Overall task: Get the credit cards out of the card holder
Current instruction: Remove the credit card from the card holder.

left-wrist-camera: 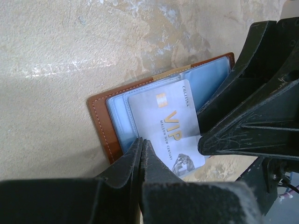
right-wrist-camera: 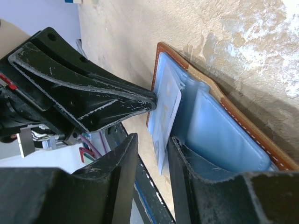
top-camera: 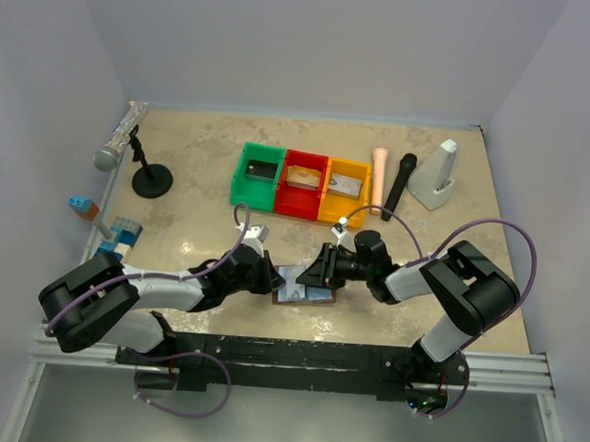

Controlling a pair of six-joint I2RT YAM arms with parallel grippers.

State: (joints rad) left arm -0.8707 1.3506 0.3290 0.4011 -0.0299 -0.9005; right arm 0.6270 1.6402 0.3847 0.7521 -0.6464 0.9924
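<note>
Your card holder (left-wrist-camera: pixel 100 123): brown leather look, pale stitching along edge, grey-blue lining. Card (left-wrist-camera: pixel 170 126) you see in it: silvery grey, gold VIP lettering, small gold mark above. Behind, you have green bin (top-camera: pixel 252 194), red bin (top-camera: pixel 298 209), yellow bin (top-camera: pixel 337 216). Table (top-camera: pixel 210 136): beige, mottled, pale blotches.

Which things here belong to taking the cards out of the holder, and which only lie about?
For the job: card holder, silvery VIP card in it, left gripper, right gripper, green bin, red bin, yellow bin, each holding a card.
Lying about: microphone on its stand, blue blocks, pink tube, black stick, white wedge.
</note>
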